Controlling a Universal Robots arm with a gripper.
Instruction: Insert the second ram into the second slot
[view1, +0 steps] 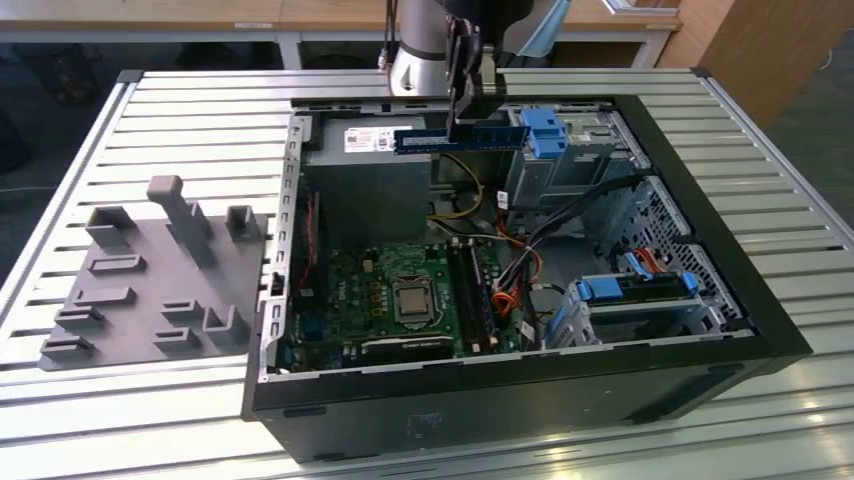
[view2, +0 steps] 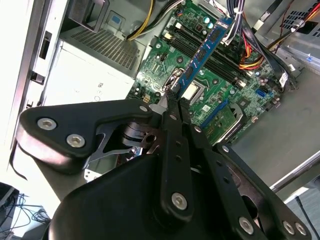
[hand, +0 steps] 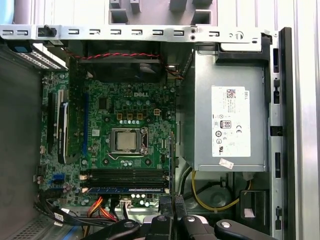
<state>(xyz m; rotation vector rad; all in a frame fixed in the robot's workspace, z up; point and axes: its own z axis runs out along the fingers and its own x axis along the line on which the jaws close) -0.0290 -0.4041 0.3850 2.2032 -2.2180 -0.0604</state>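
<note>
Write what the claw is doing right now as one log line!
claw: shut on second ram | position: above open computer case | ram: clear of motherboard | insertion: not done

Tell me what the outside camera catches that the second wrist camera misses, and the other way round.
Exterior view: the whole open computer case on a slatted table, with a grey plastic rack beside it on the exterior view's left. The gripper holds the blue memory stick level over the case.
Second wrist view: a close look along the gripper's black linkage, with its fingers pinched on the stick.
Both: the gripper, the stick and the green circuit board inside the case.
</note>
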